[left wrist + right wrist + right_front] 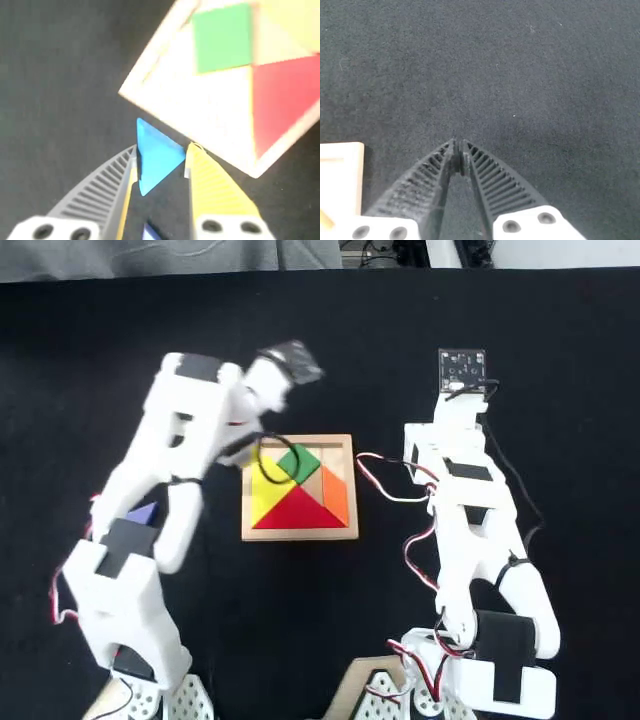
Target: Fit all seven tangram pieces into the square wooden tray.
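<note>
Left pincer [163,152] clamps one blue triangle [156,159]; tray [298,533] holds four pieces [300,510].

Triangle [157,156] in L gripper [163,149], just beside tray [200,110] corner, outside it.

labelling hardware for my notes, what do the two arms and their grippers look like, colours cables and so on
Both arms, left arm and right arm, are white blocky plastic with black segments and looping red and white cables. The left gripper has one grey ribbed finger and one yellow finger; the right gripper has two dark ribbed fingers.
</note>
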Tool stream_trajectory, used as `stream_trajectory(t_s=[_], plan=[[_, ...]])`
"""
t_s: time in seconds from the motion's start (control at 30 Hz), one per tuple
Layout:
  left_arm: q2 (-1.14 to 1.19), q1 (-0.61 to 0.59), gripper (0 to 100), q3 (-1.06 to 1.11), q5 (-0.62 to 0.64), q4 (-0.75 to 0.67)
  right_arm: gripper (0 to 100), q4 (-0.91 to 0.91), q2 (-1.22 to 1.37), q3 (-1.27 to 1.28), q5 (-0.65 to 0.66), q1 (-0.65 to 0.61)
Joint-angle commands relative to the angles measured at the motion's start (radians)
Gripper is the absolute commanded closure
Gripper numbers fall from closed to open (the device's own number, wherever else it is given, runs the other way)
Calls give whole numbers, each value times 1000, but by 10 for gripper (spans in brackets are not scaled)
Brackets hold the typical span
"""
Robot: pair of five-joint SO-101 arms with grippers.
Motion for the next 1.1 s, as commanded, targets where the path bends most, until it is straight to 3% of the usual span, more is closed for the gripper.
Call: stream_trajectory(t_s=[0.0, 0.23, 0.5, 0.7, 1.07], plan=[[-41, 96, 898, -54, -123, -72, 986, -18, -1, -48, -2, 40], [109, 119, 898, -91, -144, -210, 986, -18, -2, -50, -2, 46], [210, 111, 896, -216, -229, -141, 986, -18, -4, -50, -2, 44], [256, 101, 788, -298, -230, -66, 986, -18, -1, -51, -2, 44], [276, 77, 788, -346, -230, -52, 985, -18, 2, -51, -2, 43]])
